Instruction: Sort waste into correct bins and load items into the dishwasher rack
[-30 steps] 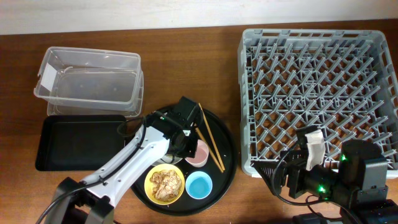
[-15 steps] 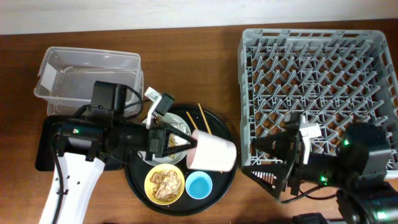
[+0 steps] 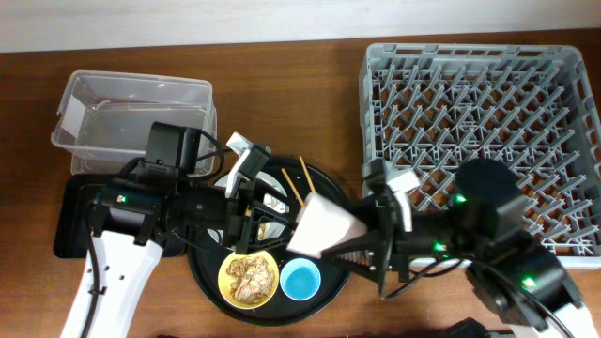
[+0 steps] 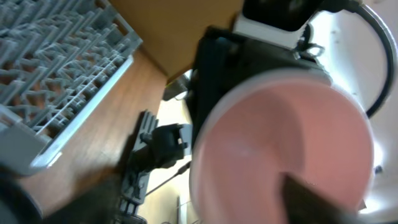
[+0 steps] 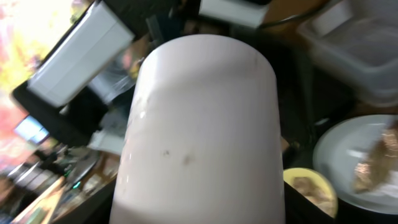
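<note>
Where your two arms meet above the big round black tray (image 3: 327, 191), the small pink cup (image 3: 322, 228) hangs off the surface on its side, mouth to the left and base to the right. Your left gripper (image 3: 282, 223) is opening to let go of the cup's rim; in the left wrist view one dark finger (image 4: 305, 193) sits inside the pink mouth. Your right gripper (image 3: 368, 246) is right at the cup's base, and the right wrist view is filled by the cup's pale wall, as that gripper has closed on it.

Below, on the round tray, the yellow bowl (image 3: 249, 276) holds the beige-brown food lump, with the small blue cup (image 3: 300, 280) just to its right. The plate (image 3: 274, 185) and the chopsticks (image 3: 302, 178) lie on the tray's far side. The dishwasher rack (image 3: 479, 103) stands to the right, while the clear tub (image 3: 131, 122) and the shallow black tray (image 3: 75, 216) are on the left.
</note>
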`<action>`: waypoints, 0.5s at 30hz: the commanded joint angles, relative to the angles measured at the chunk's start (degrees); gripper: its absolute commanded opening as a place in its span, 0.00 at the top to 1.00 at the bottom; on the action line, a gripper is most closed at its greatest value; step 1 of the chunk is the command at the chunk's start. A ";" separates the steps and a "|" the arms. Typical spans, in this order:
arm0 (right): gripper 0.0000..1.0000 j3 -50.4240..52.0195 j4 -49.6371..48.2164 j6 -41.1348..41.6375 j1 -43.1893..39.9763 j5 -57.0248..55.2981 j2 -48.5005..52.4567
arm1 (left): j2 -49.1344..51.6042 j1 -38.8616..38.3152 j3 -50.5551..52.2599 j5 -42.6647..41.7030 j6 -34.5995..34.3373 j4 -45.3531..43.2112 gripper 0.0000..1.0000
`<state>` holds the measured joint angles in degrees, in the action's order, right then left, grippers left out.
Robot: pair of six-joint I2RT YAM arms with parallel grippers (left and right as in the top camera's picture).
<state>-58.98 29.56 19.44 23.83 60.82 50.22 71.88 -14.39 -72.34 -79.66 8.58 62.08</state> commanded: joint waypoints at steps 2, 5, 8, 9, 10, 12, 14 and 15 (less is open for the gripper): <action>0.43 -0.63 17.55 -1.51 -13.49 -19.91 -7.17 | -0.39 -0.09 -0.37 19.21 -0.37 4.90 0.01; 0.45 -0.63 32.41 -4.00 -21.38 -42.45 -6.60 | -0.39 -0.09 -0.35 23.19 -0.35 6.80 0.01; 0.44 -1.31 37.62 -5.73 -22.40 -54.60 2.10 | -0.39 -0.09 -0.35 24.22 -0.33 6.88 0.01; 0.44 -2.34 38.25 -5.95 -22.40 -56.28 6.12 | -0.39 -0.09 -0.35 24.26 -0.31 6.97 0.01; 0.44 -4.26 38.75 -5.92 -22.40 -58.16 11.17 | -0.39 -0.09 -0.35 24.46 -0.31 7.04 0.01; 0.44 -11.30 40.44 -5.92 -22.40 -58.73 23.61 | -0.39 -0.09 -0.35 24.65 -0.31 7.43 0.01; 0.44 -16.37 42.03 -5.92 -22.43 -58.75 32.50 | -0.39 -0.09 -0.28 24.68 -0.28 7.65 0.01; 0.44 -17.44 42.01 -5.92 -22.40 -58.66 35.04 | -0.39 -0.09 -0.22 24.68 -0.28 7.65 0.01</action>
<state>-72.90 71.07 14.06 1.78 4.08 80.75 71.88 -14.46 -72.34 -55.18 7.92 69.60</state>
